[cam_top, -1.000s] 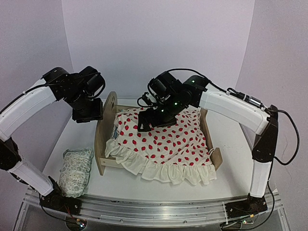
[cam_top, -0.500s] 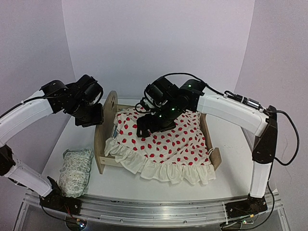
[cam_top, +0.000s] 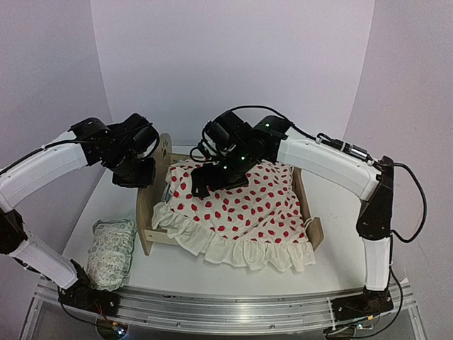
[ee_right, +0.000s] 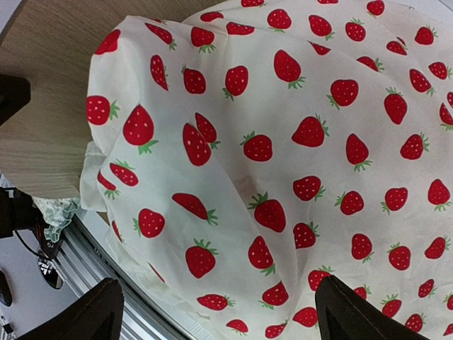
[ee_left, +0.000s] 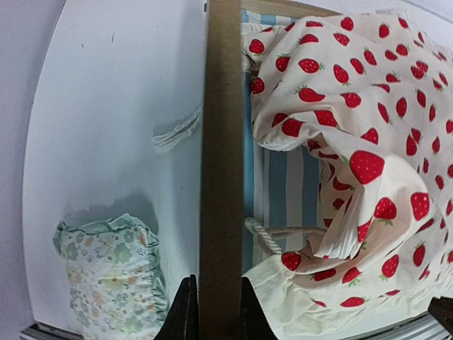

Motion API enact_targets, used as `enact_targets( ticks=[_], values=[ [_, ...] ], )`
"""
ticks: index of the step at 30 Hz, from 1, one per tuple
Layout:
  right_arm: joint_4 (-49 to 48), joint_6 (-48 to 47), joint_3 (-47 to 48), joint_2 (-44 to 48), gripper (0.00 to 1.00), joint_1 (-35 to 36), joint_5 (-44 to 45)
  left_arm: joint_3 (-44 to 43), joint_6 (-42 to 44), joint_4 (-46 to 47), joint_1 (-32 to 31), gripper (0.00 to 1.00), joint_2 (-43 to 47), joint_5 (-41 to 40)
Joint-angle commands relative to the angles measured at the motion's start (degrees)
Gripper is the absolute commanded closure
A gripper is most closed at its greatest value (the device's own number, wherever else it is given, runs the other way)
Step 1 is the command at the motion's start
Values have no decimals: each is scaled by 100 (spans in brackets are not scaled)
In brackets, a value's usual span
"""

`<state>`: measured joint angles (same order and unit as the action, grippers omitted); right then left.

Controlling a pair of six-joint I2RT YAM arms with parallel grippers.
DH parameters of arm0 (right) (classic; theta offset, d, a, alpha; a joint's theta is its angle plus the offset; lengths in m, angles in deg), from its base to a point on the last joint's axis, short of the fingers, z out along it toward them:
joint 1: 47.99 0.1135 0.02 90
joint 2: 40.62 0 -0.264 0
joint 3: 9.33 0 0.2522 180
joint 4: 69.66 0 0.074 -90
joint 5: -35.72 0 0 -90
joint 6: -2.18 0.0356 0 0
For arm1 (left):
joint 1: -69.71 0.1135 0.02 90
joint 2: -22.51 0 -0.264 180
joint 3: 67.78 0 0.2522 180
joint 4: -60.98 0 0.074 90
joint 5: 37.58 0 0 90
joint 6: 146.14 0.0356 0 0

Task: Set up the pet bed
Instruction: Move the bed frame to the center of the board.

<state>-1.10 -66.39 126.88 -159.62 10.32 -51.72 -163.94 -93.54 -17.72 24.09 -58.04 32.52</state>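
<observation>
Left gripper: pinched on headboard, apparently bracing pet bed. Right gripper: jaws wide, poised over strawberry blanket, likely for spreading.

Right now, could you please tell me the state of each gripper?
Left gripper: closed on the headboard.
Right gripper: open, holding nothing, blanket between its fingers.

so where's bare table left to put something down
Bare table lies right of the bed, before the right arm. A strip runs between blanket ruffle and front rail. Left, pillow and headboard leave a narrow gap. The left claw and right claw crowd the head end.
</observation>
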Motion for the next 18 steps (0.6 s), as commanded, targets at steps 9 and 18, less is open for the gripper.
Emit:
enact_targets(
  ticks=[9, 18],
  values=[
    [-95, 172, 1113, -889, 6, 221, -183, -918, 388, 314, 323, 98, -857, -414],
    [-180, -367, 1285, -878, 7, 304, 738, -845, 294, 358, 369, 96, -885, -305]
  ],
)
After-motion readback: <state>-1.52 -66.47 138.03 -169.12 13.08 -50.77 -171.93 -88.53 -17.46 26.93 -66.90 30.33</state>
